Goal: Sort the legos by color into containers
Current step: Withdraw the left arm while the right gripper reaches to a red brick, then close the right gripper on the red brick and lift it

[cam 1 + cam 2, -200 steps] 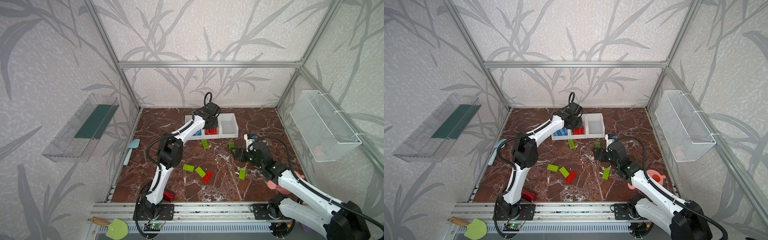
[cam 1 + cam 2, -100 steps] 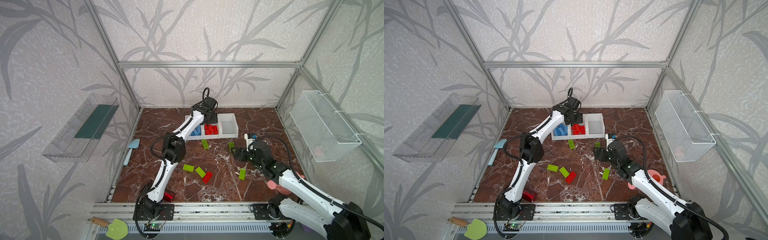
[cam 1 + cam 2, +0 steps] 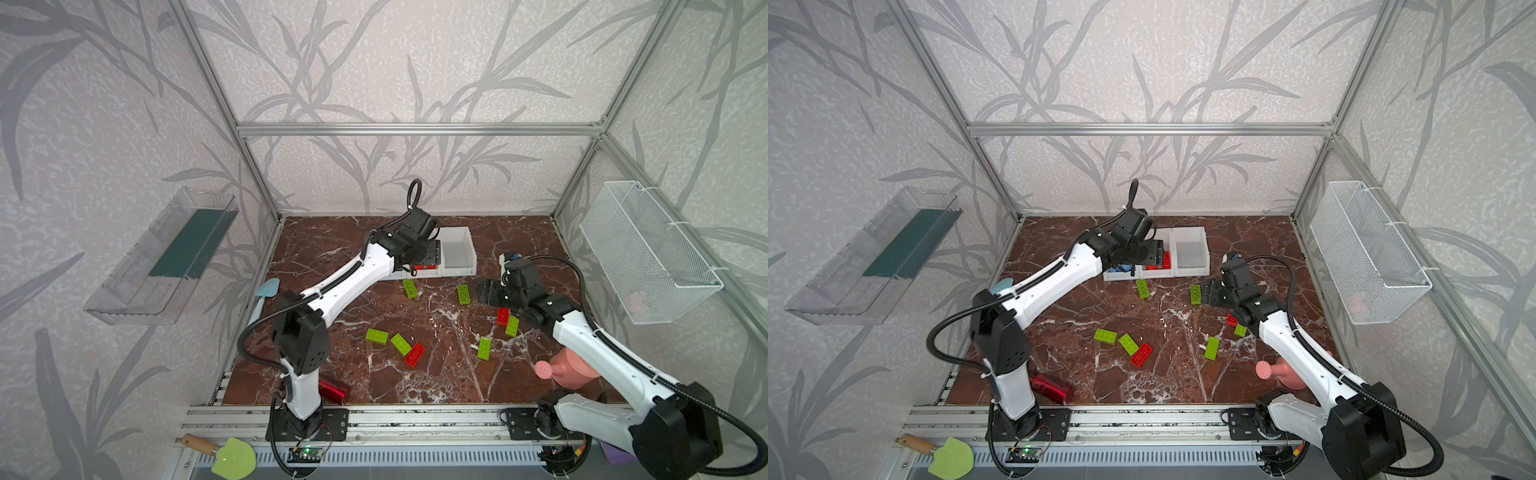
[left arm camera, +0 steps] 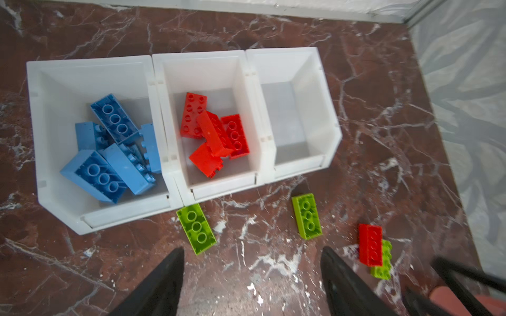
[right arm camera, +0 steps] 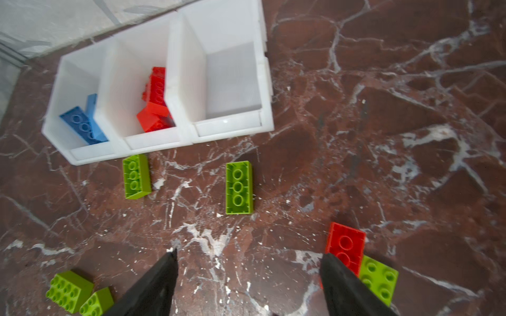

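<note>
Both top views are looking down from high, well out front of the containers (image 3: 459,272). Wrist cams are peering down at them from close, so all four are sharing them.

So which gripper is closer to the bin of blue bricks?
Left. The left gripper hangs over the bins by the blue-brick bin; the right gripper is over the floor past the empty bin.
</note>
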